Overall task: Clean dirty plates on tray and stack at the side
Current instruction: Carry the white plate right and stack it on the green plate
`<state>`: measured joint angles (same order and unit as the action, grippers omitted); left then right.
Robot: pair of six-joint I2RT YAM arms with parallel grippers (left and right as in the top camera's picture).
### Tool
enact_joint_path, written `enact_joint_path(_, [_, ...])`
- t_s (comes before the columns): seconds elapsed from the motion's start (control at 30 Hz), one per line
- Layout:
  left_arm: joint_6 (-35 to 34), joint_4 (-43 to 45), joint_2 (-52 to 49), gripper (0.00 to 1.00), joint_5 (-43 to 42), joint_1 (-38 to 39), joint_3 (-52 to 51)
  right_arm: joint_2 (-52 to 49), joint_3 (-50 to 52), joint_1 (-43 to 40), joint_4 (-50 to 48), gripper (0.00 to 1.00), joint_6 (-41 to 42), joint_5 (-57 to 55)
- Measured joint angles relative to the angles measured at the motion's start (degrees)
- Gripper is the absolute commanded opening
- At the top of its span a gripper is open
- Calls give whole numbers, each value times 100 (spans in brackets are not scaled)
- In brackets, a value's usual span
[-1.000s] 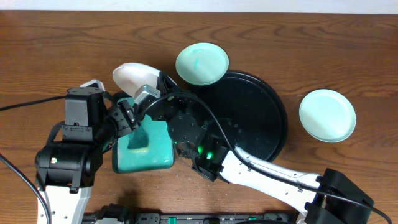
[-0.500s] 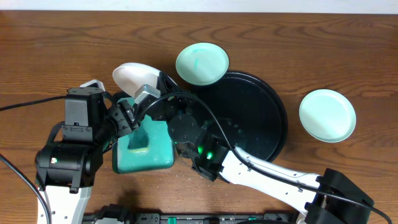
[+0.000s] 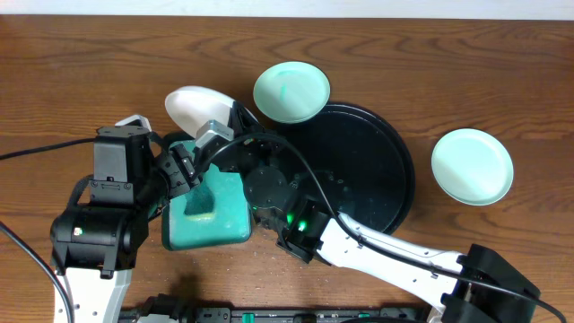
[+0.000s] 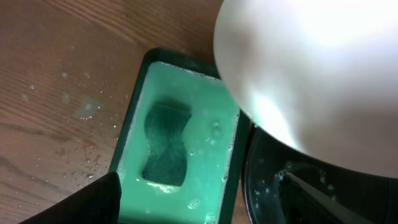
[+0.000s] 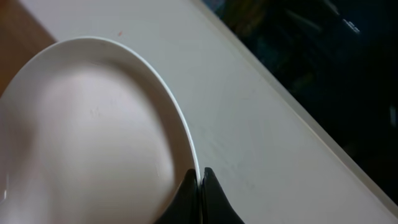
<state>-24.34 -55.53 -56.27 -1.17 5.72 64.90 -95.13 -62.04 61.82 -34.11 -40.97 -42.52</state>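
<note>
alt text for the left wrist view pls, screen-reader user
A white plate fills the upper right, close to the camera. Below it, a teal tray of soapy water holding a dark green sponge sits on a wet-speckled wooden table, with the black tray beside it.

Three plates: one white plate (image 3: 190, 108), two mint-green plates (image 3: 291, 91) (image 3: 472, 166); one black tray (image 3: 377, 170); one teal tray (image 3: 208, 211).

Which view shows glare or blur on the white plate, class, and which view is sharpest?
Left wrist: the white plate is overexposed and out of focus, with a bright glare patch; the teal tray behind is sharper. Right wrist: the plate's rim is crisp, the background mostly pale grey and soft. Overhead: evenly lit, sharp throughout.
</note>
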Motion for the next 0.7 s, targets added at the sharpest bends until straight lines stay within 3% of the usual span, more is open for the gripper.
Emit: enact_joint_path(0.7, [0, 0, 0, 81, 0, 0, 0, 44, -7, 111, 564, 1, 90, 48])
